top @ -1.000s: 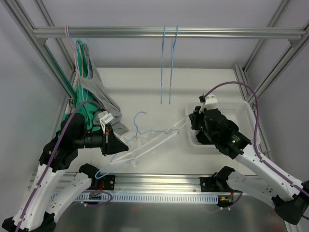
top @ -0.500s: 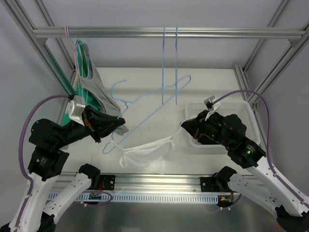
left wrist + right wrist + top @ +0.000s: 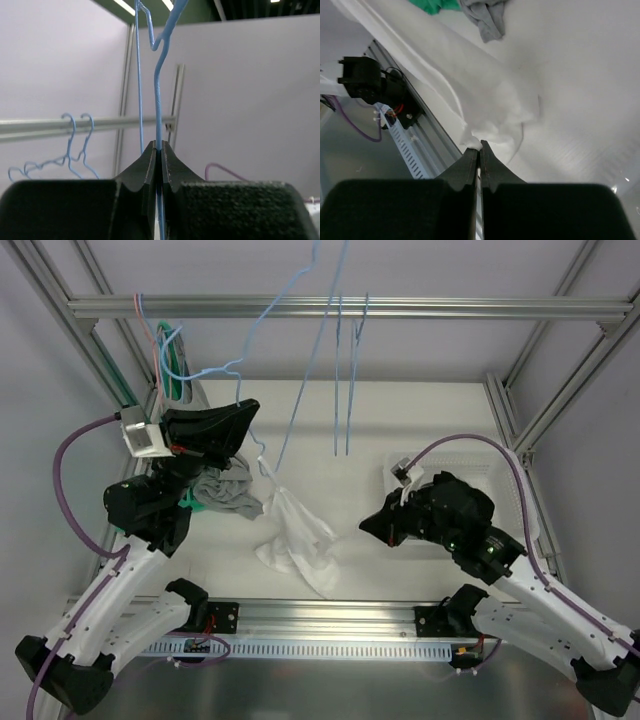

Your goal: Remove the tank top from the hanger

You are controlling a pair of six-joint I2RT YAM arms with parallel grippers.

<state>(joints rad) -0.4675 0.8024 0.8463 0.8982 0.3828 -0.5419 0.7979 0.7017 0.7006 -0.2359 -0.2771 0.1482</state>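
Observation:
My left gripper (image 3: 254,405) is raised high at the left and shut on the thin blue hanger (image 3: 298,390), whose wire rises past the top rail. The left wrist view shows the hanger (image 3: 158,100) pinched between the closed tips of the left gripper (image 3: 158,145). The white tank top (image 3: 295,540) droops from the hanger's lower end down to the table. My right gripper (image 3: 362,528) sits just right of it, shut. Seen from the right wrist, folds of the tank top (image 3: 505,100) run into the closed tips of the right gripper (image 3: 480,144).
A grey garment (image 3: 220,490) and a green one (image 3: 175,380) hang at the left under the left arm. Two bare blue hangers (image 3: 345,370) hang from the overhead bar (image 3: 450,308). A white basket (image 3: 515,475) stands behind the right arm. The slotted front rail (image 3: 320,615) runs along the near edge.
The left gripper swung the hanger up and back, now nearly vertical. The tank top went from stretched between the arms to drooping off the hanger's lower end. The right gripper shifted slightly left and nearer.

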